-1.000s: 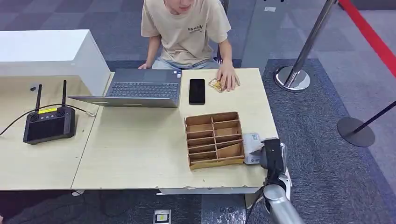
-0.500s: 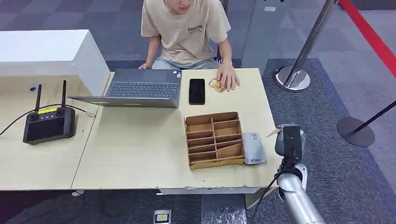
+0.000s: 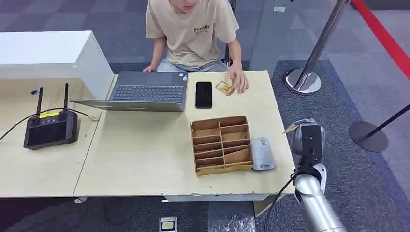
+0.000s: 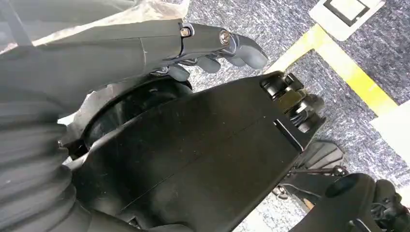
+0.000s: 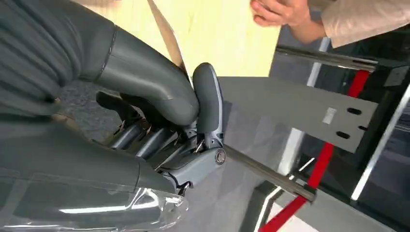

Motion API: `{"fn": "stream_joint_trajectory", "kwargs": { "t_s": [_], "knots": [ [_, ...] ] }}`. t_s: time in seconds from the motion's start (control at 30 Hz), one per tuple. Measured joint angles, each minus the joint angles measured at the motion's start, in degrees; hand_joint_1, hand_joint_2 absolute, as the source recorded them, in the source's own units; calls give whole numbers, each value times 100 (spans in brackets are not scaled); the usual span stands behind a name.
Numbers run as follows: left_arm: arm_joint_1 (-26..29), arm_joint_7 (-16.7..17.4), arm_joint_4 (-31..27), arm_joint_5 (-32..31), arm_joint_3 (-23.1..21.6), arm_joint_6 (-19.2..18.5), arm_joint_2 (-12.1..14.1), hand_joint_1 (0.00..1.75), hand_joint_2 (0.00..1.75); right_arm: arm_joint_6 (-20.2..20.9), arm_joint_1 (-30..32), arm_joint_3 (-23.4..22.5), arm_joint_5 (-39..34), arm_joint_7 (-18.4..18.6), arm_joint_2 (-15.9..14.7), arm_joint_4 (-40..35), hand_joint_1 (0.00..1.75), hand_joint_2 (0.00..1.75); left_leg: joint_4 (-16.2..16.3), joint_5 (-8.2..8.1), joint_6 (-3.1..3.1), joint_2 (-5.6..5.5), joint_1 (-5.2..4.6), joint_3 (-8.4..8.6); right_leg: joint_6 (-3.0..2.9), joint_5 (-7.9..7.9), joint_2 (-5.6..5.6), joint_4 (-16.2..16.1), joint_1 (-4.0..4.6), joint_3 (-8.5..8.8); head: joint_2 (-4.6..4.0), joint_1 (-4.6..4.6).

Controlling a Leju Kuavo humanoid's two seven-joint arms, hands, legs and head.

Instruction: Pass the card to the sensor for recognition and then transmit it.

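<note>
Grey carpet tiles run under a pale wooden bench [image 3: 145, 159] that carries everything. Nearest, off the bench's near right corner, the right hand [image 3: 308, 137] is raised over the floor — its thumb and a finger pinch the card [image 5: 167, 36], a thin tan sliver whose corner pokes out toward ten o'clock from the hand in the head view. The left hand [image 4: 212, 46] hangs low over the carpet, fingers [image 4: 244, 53] loosely curled with nothing in them.

On the bench's near right part sits the sensor [image 3: 262, 153], a small grey-white reader, just beside the right wall of a brown cardboard tray [image 3: 222, 143] split into compartments. At nine o'clock from the tray, well apart, lies a black remote controller [image 3: 51, 126] with two antennas up.

Farther on, a black phone [image 3: 203, 94] lies face up next to an open laptop [image 3: 146, 90]. At the far edge a seated person [image 3: 191, 31] in a beige shirt rests a hand [image 3: 239, 79] beside a small yellowish item [image 3: 224, 88] — too small to identify. Beyond, at two o'clock, stands a chrome stanchion [image 3: 309, 67].
</note>
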Motion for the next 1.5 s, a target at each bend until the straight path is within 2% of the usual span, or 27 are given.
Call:
{"fn": "stream_joint_trajectory", "kwargs": {
  "t_s": [0.2, 0.33, 0.47, 0.6, 0.83, 1.07, 1.27, 1.5],
  "knots": [
    [3, -6, 0, -48, 0, 0, 0, 0, 175, 2, -169, 11, 39, 385, -214, -350, 175, 175, 0, 0, 0, 0, -1, -3, 0, 0, 0, 0, 0, -1, 0, 0],
    [9, -129, 0, -74, 0, 7, 4, 0, 175, 11, -384, 89, 153, 596, -328, -555, 175, 175, 0, 0, 0, -1, -3, -4, 1, 0, 0, 1, -1, -1, 0, 0],
    [13, -173, 0, -105, 0, 4, 7, 0, 175, 116, -814, 317, 140, 828, -422, -645, 175, 175, 0, 1, 0, 0, -3, -7, 0, 1, 0, 2, -1, -5, 0, -2],
    [15, -195, 0, -125, 0, -2, 7, 0, 175, 232, -1480, 620, -155, 874, -446, -590, 175, 175, 0, 1, 0, -2, -2, -8, 0, 1, 0, 4, -1, -7, 0, -2],
    [16, -230, 0, -151, 0, -13, 7, 0, 175, 337, -2459, 1132, -704, 680, -378, -174, 175, 175, 0, 1, 0, -4, -1, -16, 0, 0, -1, 6, 0, -12, 0, 0],
    [18, -258, 0, -98, 0, -7, 7, 0, 175, 533, -3156, 1522, -1229, 293, -181, 750, 175, 175, 0, 1, 0, -5, -1, -25, 0, 0, -2, 6, 0, -20, 0, -2],
    [18, -265, 0, -50, 0, -2, 7, 0, 175, 625, -3472, 1836, -1464, 9, 63, 1689, 175, 175, 0, 1, 0, -7, 0, -27, 0, 0, -2, 6, 1, -21, 0, 0],
    [20, -293, 0, 2, 2, 0, 9, 0, 175, 789, -3537, 2066, -1698, -315, 256, 2476, 175, 175, 0, 1, 0, -6, 0, -28, 0, 0, -2, 6, 0, -24, 0, 0]
  ]
}}
